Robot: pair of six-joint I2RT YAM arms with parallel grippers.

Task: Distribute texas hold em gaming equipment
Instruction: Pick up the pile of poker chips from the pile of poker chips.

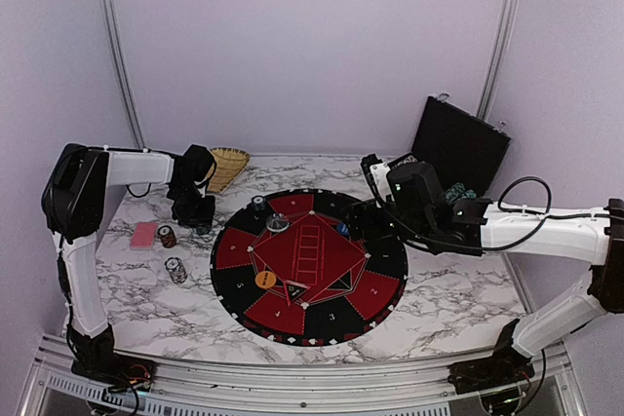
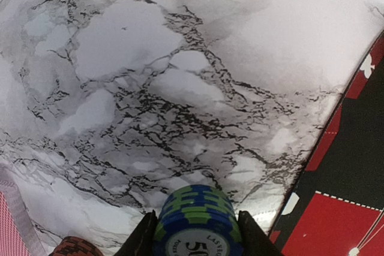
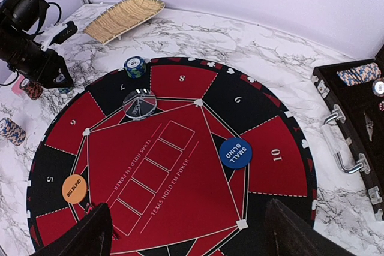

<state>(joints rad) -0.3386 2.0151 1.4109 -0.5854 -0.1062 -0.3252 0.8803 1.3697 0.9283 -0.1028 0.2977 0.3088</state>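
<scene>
Left gripper [image 2: 198,238] closed on blue-and-green poker chip stack [image 2: 197,211], just left of round mat [image 2: 345,220], right gripper [image 3: 192,238] wide open above round mat.

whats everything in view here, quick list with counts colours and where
mat: one, red and black, centre
orange disc: one, mat's near left
blue disc: one, mat's right
clear disc: one, mat's far left
chip stack on mat: one, blue-green, far-left rim
loose chip stacks: two, blue-white and dark red, left of mat
cards: pink pile, count unclear, left of mat
basket: one, tan, far left
case: one, black, open, far right
left gripper: shut on held chip stack, blue-green
right gripper: open, over mat
</scene>
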